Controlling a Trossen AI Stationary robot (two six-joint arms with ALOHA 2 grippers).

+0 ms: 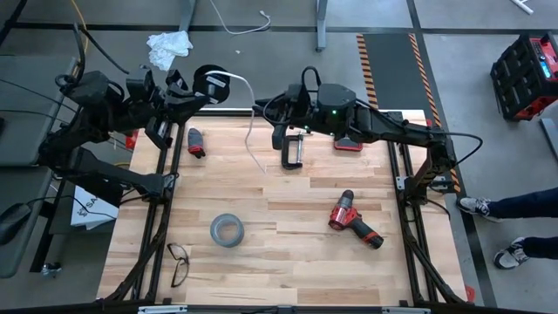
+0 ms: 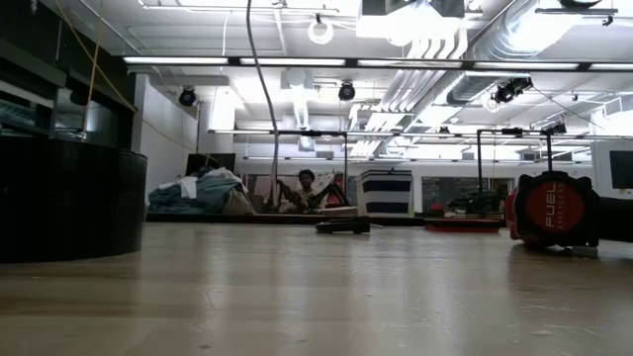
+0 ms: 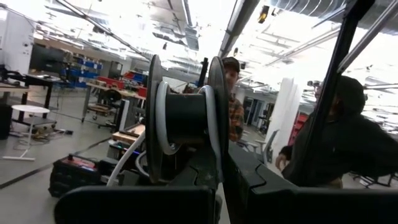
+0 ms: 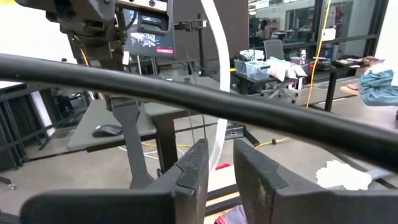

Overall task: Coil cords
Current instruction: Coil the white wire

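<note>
White cord (image 4: 219,118) runs between your right gripper (image 4: 217,171) jaws, loosely pinched; could slip out. Left gripper (image 3: 214,186) jaws pressed on spool (image 3: 185,118); slack may tangle.

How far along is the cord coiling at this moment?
Partly done: a few white turns already sit on the black spool, which the left gripper holds shut, raised above the table's far edge. In hand: the right gripper has the white cord running between its fingers. Left: a long loose length still trails down onto the table.
</note>
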